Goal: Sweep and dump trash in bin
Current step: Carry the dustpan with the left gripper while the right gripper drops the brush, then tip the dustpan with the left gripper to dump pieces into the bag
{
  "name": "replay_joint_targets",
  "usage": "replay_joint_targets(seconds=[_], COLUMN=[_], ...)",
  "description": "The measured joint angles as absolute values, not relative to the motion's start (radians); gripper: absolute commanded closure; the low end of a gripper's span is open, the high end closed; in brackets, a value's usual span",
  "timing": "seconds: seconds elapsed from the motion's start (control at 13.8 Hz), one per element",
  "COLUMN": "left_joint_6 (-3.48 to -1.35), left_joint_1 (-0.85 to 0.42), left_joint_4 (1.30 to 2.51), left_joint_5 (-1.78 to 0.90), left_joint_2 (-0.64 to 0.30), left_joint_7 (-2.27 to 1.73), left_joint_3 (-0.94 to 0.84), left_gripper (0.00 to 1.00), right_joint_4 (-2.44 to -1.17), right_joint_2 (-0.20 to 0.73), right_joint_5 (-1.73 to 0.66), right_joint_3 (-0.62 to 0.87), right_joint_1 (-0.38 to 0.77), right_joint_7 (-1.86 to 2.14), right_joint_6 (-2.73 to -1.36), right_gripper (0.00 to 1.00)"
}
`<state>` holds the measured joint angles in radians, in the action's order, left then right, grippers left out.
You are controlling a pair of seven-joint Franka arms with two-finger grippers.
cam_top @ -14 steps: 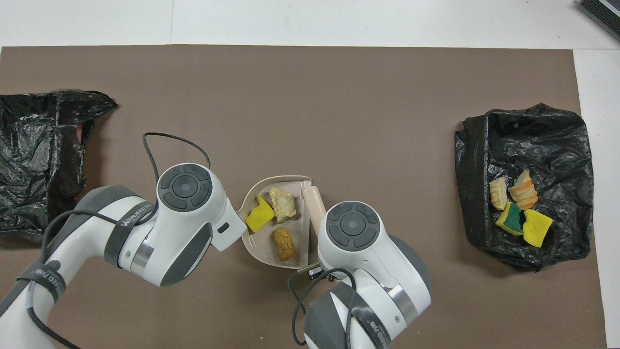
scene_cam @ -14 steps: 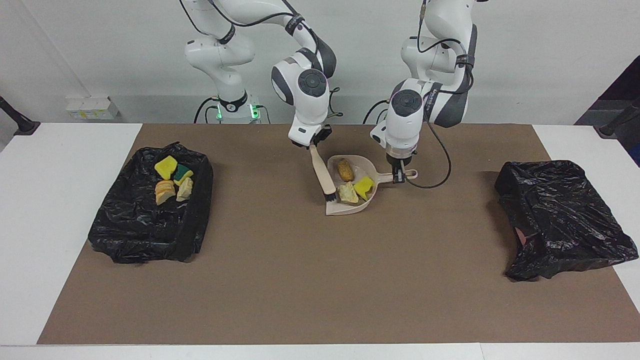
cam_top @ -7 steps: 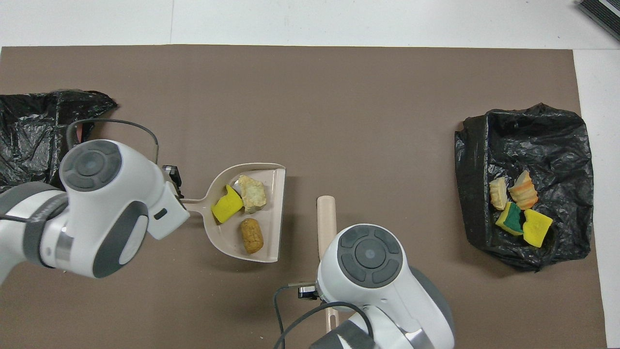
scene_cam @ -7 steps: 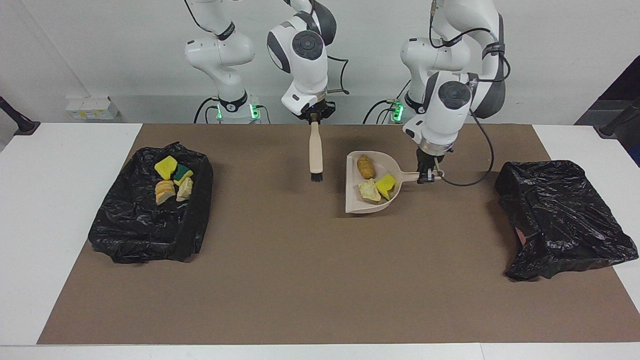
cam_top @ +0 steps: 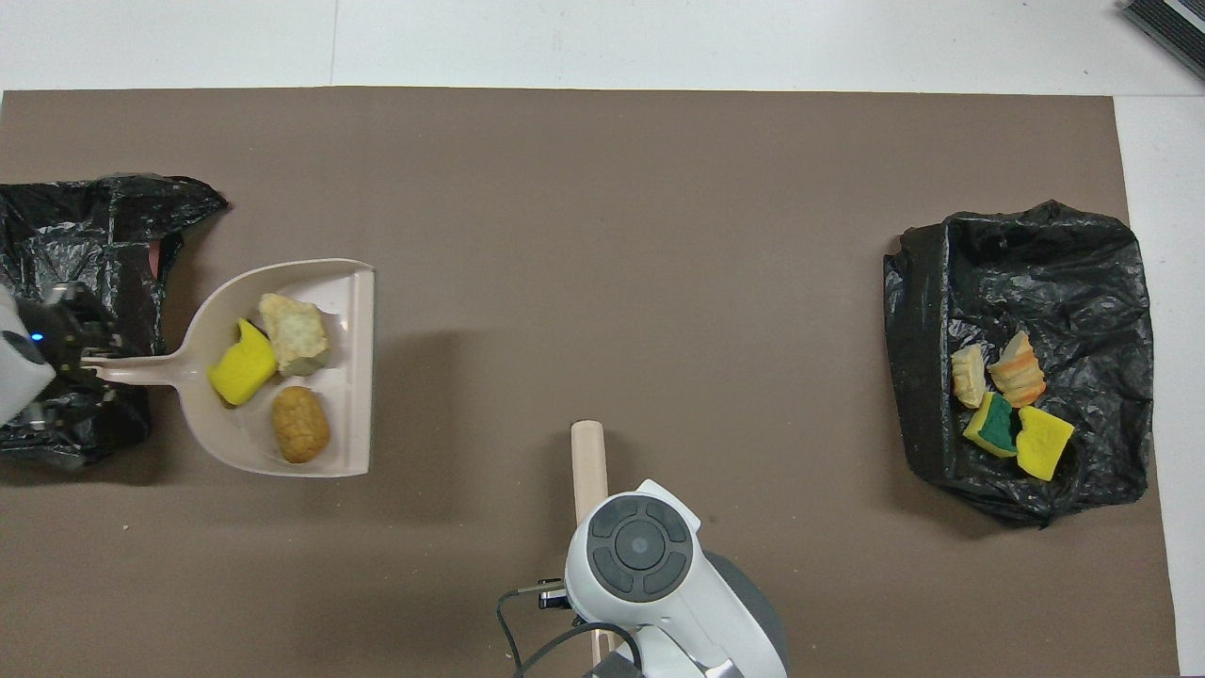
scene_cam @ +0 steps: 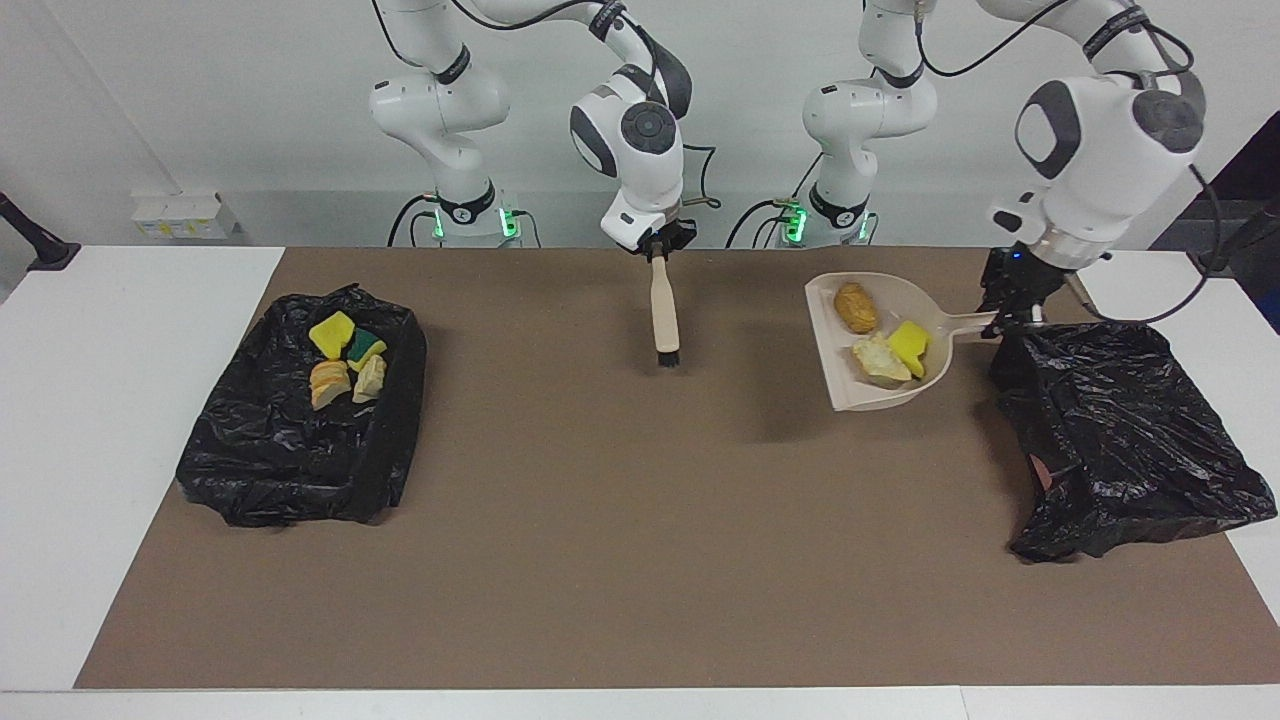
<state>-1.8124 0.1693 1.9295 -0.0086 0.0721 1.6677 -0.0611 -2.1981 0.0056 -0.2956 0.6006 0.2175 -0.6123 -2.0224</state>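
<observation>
My left gripper is shut on the handle of the beige dustpan and holds it in the air beside the black bag bin at the left arm's end. The pan carries three bits of trash: a brown bread piece, a yellow sponge chunk and a pale bread piece. My right gripper is shut on the beige brush, which hangs bristles down over the mat near the robots.
A second black bag at the right arm's end holds several more trash pieces, yellow sponges and bread. The brown mat covers the table. The brush handle shows in the overhead view.
My left gripper has lifted the loaded dustpan and carried it toward the bag at the left arm's end. My right gripper now holds the brush clear of the pan and hangs it upright.
</observation>
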Motion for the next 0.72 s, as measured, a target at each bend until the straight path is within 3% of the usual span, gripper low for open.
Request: replay_joint_targets(seconds=[0.29, 0.58, 0.65, 0.72], left_joint_6=[-1.781, -1.774, -1.783, -1.804], left_joint_1=[0.377, 0.512, 0.518, 0.518], left_joint_4=[1.823, 1.661, 1.628, 1.596], left_joint_5=[-0.01, 0.06, 0.111, 0.164], left_joint_2=[0.045, -0.048, -0.073, -0.098], left_joint_7=[1.793, 1.913, 1.917, 1.917], left_joint_3=[-0.055, -0.051, -0.051, -0.053], left_gripper=[1.0, 1.0, 1.0, 1.0], right_joint_4=[-2.231, -2.255, -2.258, -2.258], right_joint_2=[0.029, 0.047, 0.055, 0.065], right_joint_5=[-0.295, -0.294, -0.294, -0.293], right_joint_3=[0.627, 0.632, 0.632, 0.632], right_joint_1=[0.22, 0.233, 0.233, 0.233], right_joint_7=[-0.682, -0.716, -0.716, -0.716], right_joint_6=[-2.074, -2.124, -2.143, -2.154], right_gripper=[1.0, 0.64, 0.49, 0.27])
